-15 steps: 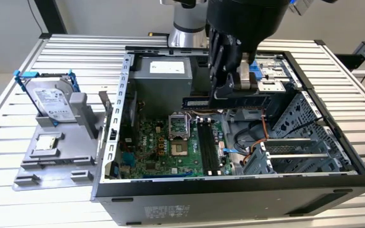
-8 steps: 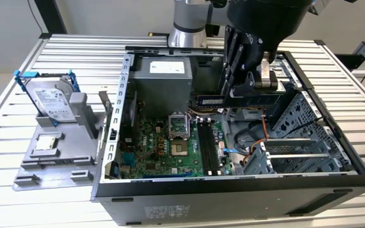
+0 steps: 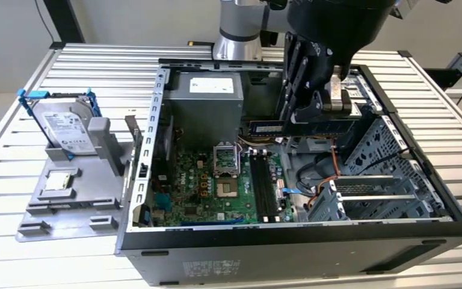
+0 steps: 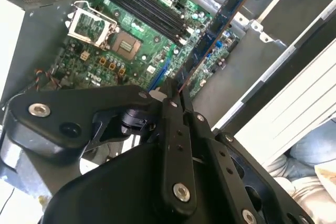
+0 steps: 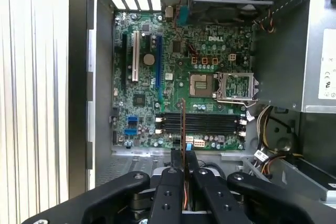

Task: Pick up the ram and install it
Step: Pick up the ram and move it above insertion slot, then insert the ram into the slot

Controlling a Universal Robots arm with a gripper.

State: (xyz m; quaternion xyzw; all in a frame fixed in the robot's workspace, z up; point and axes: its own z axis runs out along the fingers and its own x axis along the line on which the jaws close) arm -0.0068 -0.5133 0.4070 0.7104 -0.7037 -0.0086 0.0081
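The fingers (image 5: pixel 192 160) are clamped near the middle of the ram (image 5: pixel 182 124), one finger on each flat face. In the first wrist view the ram shows edge-on as a thin strip running out from the gripper (image 5: pixel 183 156) and crossing the black memory slots (image 5: pixel 202 123). In the second wrist view the gripper (image 4: pixel 176 97) holds the ram (image 4: pixel 218 22) so that its dark blue face extends away from the fingertips over the edge of the motherboard (image 4: pixel 100 59).

In the exterior view the gripper (image 3: pixel 327 117) reaches down into the open computer case (image 3: pixel 255 253). The ram (image 3: pixel 271 127) is held level, above the board and clear of it, with its length crosswise to the memory slots (image 3: pixel 263 186). It is not seated in a slot.

The memory slots lie side by side on the green motherboard (image 3: pixel 190 174), just beside the CPU socket (image 3: pixel 227 188), whose retention frame stands open. The power supply (image 3: pixel 207 90) occupies the far end of the case, and a metal drive cage (image 3: pixel 391 186) sits on the exterior view's right.

Outside the case, on the exterior view's left, a silver hard drive (image 3: pixel 64 129) in a blue bracket stands upright in a grey holder (image 3: pixel 62 205). Case and holder both rest on the slatted desk (image 3: pixel 6 174).
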